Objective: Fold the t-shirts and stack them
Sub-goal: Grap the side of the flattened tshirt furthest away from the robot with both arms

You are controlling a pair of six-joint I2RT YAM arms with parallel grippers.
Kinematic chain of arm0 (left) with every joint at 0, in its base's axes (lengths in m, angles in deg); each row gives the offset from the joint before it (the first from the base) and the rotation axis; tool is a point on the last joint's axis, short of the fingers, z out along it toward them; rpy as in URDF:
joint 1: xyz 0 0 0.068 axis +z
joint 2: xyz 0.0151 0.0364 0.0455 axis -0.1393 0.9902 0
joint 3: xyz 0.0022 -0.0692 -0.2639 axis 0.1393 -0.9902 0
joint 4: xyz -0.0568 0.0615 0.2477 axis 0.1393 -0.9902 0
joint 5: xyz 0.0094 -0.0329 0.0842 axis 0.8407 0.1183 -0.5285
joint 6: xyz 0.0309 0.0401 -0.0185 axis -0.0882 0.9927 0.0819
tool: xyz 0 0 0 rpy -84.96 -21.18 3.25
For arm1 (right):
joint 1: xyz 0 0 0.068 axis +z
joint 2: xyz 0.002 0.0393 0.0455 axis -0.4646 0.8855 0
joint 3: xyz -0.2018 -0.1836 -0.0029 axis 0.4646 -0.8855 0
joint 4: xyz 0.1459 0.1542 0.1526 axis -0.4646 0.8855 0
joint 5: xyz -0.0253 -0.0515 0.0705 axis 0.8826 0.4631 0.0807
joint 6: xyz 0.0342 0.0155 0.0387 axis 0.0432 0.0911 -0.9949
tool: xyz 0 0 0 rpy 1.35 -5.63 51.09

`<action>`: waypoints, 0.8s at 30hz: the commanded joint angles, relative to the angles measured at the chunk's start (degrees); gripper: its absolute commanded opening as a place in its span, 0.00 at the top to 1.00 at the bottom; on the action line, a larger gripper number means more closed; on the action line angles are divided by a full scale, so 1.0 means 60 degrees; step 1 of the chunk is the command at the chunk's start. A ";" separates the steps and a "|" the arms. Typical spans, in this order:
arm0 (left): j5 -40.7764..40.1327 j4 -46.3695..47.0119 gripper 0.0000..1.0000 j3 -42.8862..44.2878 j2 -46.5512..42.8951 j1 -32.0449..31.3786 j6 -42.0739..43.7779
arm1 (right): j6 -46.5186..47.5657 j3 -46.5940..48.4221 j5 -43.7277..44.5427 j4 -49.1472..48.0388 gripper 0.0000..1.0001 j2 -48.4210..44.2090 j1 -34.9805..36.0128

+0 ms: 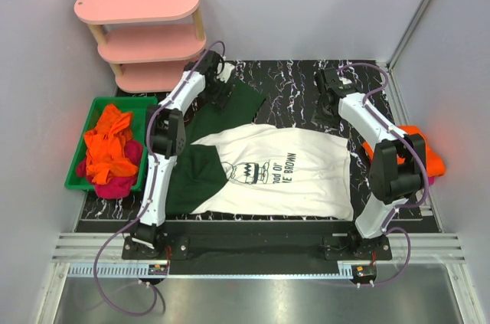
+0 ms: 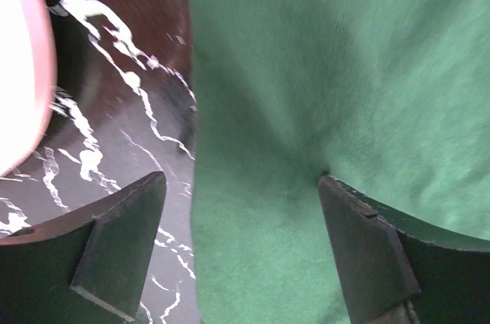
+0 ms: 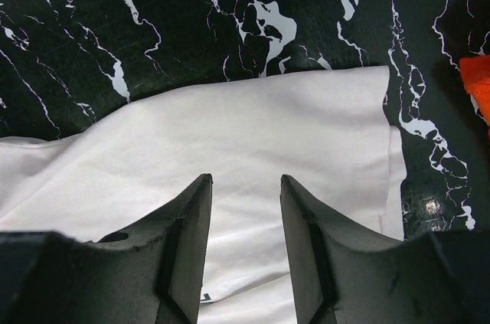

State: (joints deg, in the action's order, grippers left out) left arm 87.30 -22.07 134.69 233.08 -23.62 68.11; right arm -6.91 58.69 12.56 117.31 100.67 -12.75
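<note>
L pincer (image 2: 241,178) released wide over green sleeve (image 2: 344,71) of white t-shirt (image 1: 298,175) nr far edge of surface (image 1: 298,83). R pincer (image 3: 245,180) part-open, gripping nothing, above shirt's hem.

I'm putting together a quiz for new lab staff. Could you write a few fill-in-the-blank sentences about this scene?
1. The white shirt has dark ___ sleeves.
2. The left pincer stands open over one ___ of it.
3. The shelf at the back is ___.
4. The orange shirt lies to the ___ of the white one.

Missing words: green; sleeve; pink; right.
</note>
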 commanded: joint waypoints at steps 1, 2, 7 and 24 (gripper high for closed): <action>-0.0252 -0.0255 0.19 -0.0575 -0.0152 -0.0019 0.0325 | -0.0102 0.0037 0.0082 -0.0192 0.52 -0.0310 -0.0014; -0.0252 -0.0285 0.29 -0.0663 -0.0167 -0.0019 0.0326 | -0.0131 0.0052 0.0053 -0.0221 0.52 -0.0295 -0.0014; -0.0223 -0.0300 0.65 -0.0840 -0.0211 -0.0005 0.0283 | -0.0219 0.0081 -0.0138 -0.0280 0.53 -0.0192 -0.0014; 0.0655 -0.0226 1.00 -0.3752 -0.2656 -0.0078 -0.0202 | -0.0556 -0.1164 -0.0415 -0.0924 0.54 -0.0617 -0.0014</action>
State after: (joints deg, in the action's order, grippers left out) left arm 88.08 -22.25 118.58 224.56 -24.08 67.26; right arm -8.70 52.30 11.73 114.58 99.90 -12.75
